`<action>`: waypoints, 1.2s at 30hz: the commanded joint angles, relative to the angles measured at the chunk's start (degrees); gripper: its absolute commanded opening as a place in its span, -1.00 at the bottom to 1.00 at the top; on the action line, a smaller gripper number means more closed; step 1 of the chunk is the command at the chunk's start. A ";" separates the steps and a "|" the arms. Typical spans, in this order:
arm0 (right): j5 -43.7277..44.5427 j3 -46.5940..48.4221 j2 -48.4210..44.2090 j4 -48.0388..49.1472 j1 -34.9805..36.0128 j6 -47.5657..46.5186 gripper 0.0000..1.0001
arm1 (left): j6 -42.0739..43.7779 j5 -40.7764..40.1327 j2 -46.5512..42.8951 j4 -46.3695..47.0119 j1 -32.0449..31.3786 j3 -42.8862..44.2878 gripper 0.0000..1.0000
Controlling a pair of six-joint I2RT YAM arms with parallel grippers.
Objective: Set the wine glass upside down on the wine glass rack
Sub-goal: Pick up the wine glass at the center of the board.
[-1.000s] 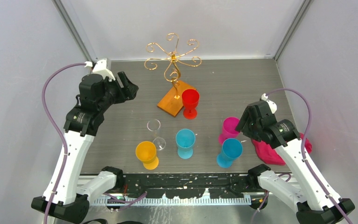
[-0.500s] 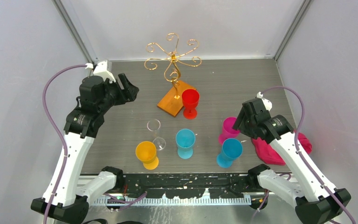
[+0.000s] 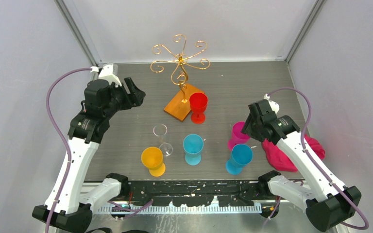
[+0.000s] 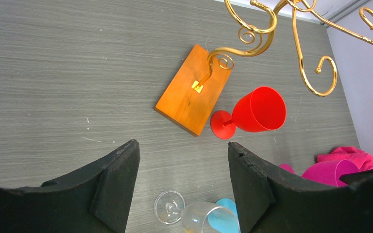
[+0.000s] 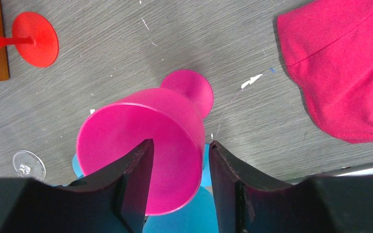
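Right gripper first: its jaws stand apart and straddle the rim of the pink wine glass, one finger over the inside of the bowl, the other just outside the wall; nothing is pinched, and whether the outer finger touches the wall I cannot tell. The glass stands upright on the table, right of centre, well apart from the wine glass rack; its stem is hidden under the bowl and only the foot peeks out. Just to its right lies a pink cloth, bunched near the side wall, so room is tight there. A blue glass stands just beside it on the near side, mostly hidden in the wrist view. Over to the left gripper: spread wide, holding nothing, hanging above bare table left of the rack. The rack rises at the back centre on its wooden base, scroll arms bare; a red glass stands just beside the base's right corner. There is open tabletop left of the base and to the right of the rack. A clear glass, yellow glass and teal glass crowd the near edge; the clear one is faint and cut off in the left wrist view.
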 commanded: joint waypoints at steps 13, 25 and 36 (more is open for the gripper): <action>1.99 -1.14 0.16 1.27 0.27 0.65 -0.28 | 0.54 0.59 -1.93 1.97 -0.18 -1.21 0.35; 2.82 -1.61 -2.78 -0.52 0.31 1.81 -0.60 | 0.33 0.42 -3.04 1.33 -0.18 -1.41 0.35; 3.29 -0.95 -4.37 -1.28 0.27 2.22 -0.91 | 0.10 -0.41 -4.64 -0.07 -0.18 -0.88 0.34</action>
